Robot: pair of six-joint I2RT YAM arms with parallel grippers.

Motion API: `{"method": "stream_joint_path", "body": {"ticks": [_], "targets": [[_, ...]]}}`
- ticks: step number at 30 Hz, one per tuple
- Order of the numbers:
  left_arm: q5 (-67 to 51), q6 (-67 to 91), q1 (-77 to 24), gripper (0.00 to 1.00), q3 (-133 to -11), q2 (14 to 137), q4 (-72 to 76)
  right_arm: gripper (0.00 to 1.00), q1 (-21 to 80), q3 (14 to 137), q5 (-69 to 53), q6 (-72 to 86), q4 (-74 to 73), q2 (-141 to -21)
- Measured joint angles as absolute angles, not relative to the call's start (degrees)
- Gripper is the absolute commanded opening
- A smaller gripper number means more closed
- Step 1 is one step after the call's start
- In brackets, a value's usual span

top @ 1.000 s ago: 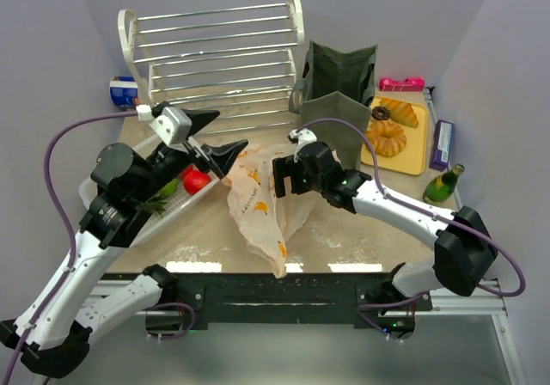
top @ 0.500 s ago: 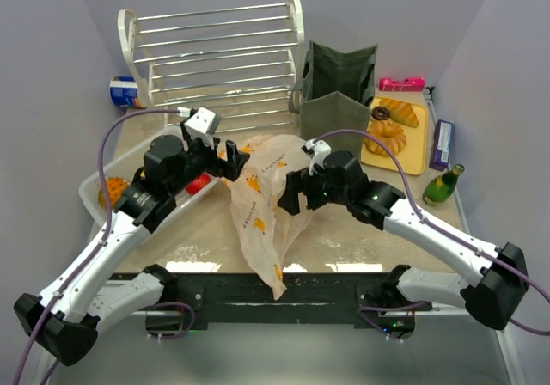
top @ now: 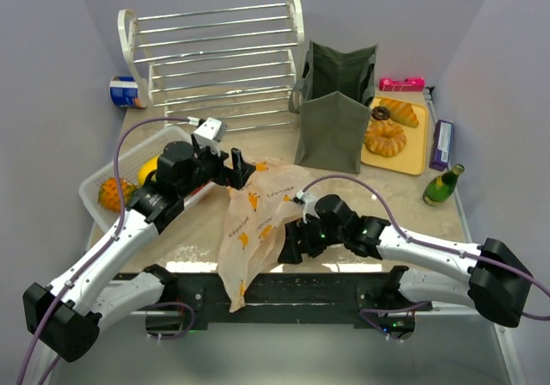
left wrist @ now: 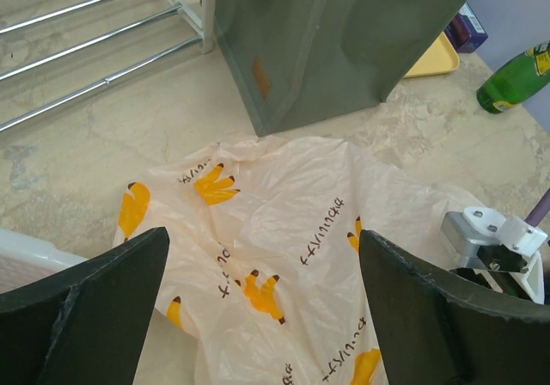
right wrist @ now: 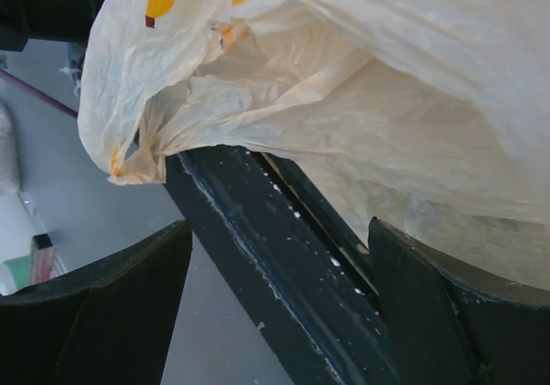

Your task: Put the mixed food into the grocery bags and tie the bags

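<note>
wire rack (top: 219,67), yellow tray (top: 418,154), white basket (top: 86,198)

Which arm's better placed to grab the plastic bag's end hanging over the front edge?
Right, probably. The right gripper, open, sits low beside the plastic bag near that edge, with the hanging end in its wrist view. The left gripper, also open, is over the far end.
</note>
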State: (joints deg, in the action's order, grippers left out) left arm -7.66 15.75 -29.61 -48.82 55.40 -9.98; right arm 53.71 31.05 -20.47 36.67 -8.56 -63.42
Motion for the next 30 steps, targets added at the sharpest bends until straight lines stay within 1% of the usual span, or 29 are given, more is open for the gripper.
{"method": "stream_joint_path", "body": {"ticks": [3,8,15,20,22,23,25,26,27,30], "targets": [[-7.68,15.88,-29.58,0.96,-48.64,55.29,-9.87,0.79,55.7,29.39,-20.53,40.47,-3.31,-63.7],[-7.66,15.84,-29.54,0.96,-48.12,55.0,-10.0,0.76,60.64,28.86,-20.32,46.76,6.98,-67.53],[-6.76,15.11,-29.28,0.96,-48.14,53.91,-10.63,0.74,66.96,30.76,-20.18,54.74,18.63,-78.67],[-5.91,13.82,-29.28,0.96,-48.16,53.56,-11.86,0.69,70.87,34.02,-20.56,59.64,26.55,-87.29],[-5.67,13.28,-29.28,0.96,-48.16,53.39,-12.19,0.62,72.55,36.14,-20.58,60.86,29.02,-90.21],[-5.56,12.86,-29.28,0.96,-48.14,53.17,-12.27,0.46,73.19,37.26,-20.56,61.63,30.7,-91.68],[-5.39,12.27,-29.26,0.95,-48.14,52.47,-12.58,0.23,73.91,38.35,-20.62,62.65,33.69,-93.41],[-5.23,11.84,-29.26,0.95,-48.16,51.86,-12.73,0.06,74.11,38.61,-20.64,63.4,35.22,-93.95],[-5.04,11.27,-29.26,0.95,-48.14,51.0,-12.99,0.0,74.13,38.65,-20.49,64.05,36.36,-94.19],[-4.69,9.72,-29.26,0.95,-48.12,47.9,-13.04,0.0,73.91,38.76,-19.35,65.23,37.04,-93.49]]}}
